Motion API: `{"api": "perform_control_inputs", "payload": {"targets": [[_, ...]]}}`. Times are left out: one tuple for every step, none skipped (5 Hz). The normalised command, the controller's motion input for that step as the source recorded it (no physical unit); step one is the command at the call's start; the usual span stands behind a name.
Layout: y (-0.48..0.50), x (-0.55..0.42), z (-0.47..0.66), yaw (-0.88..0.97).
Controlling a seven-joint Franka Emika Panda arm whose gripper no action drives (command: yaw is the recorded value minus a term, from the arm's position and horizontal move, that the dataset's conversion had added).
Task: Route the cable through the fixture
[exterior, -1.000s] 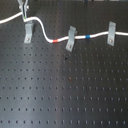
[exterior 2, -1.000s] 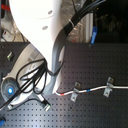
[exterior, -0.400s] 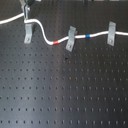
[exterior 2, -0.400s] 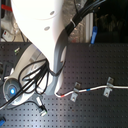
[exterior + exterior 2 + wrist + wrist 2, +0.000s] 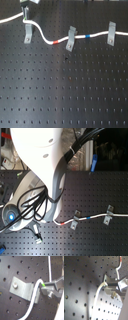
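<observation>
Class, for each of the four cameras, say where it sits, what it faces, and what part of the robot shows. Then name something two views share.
First exterior view: above the perforated board, looking down on three clips; only the gripper shows.
Second exterior view: above the white arm, which fills about the left half of the frame; board beyond.
First wrist view: on the gripper, close on the fixture and cable; fingers show.
Second wrist view: on the gripper, opposite side.
Shared: both exterior views show the cable's red band.

Gripper (image 5: 26, 16) low over board, fingers (image 5: 49, 288) pinched shut
</observation>
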Motion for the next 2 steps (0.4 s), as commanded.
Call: {"api": "perform_control_inputs", "payload": {"targets": [[0.01, -0.021, 0.0, 0.07], [0.017, -0.032, 0.15, 0.01]]}}
